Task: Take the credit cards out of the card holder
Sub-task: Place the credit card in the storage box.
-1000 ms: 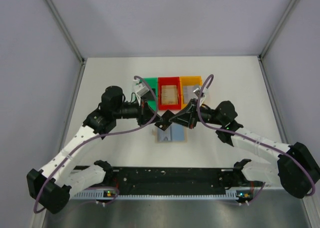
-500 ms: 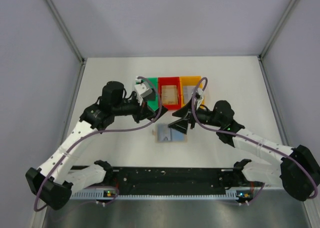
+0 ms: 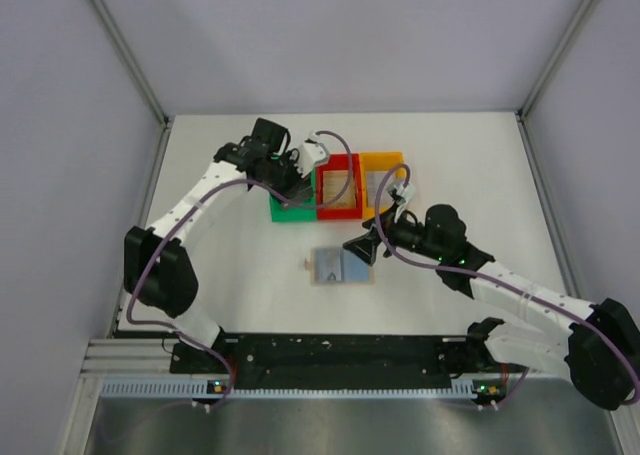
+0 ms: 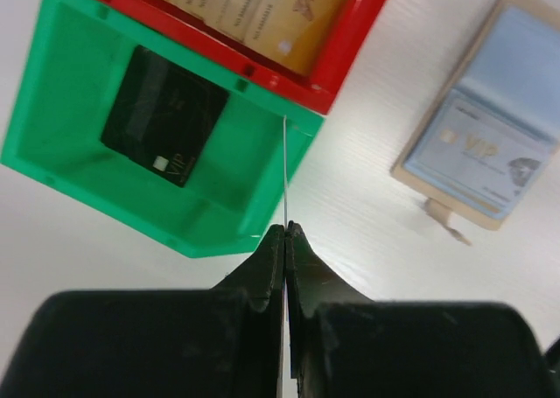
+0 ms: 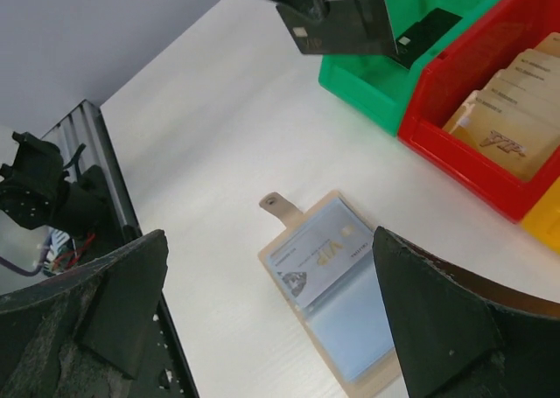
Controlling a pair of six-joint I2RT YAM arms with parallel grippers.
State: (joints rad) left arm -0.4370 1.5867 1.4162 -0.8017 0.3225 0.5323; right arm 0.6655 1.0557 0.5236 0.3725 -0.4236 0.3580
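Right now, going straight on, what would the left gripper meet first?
Probably the green plastic bin, at its wall beside the red plastic bin; the thin dark card clamped in the left gripper would touch first. Depth is unclear.

The card holder (image 4: 529, 61) is slightly blurred and cut off by the left wrist view's right edge.

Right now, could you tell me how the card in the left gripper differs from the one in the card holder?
The held card is dark; the holder's card is pale blue-grey. The held card hangs in the air, pinched by the left gripper at the green bin; the holder's card lies flat in the open card holder. Both are rectangular.
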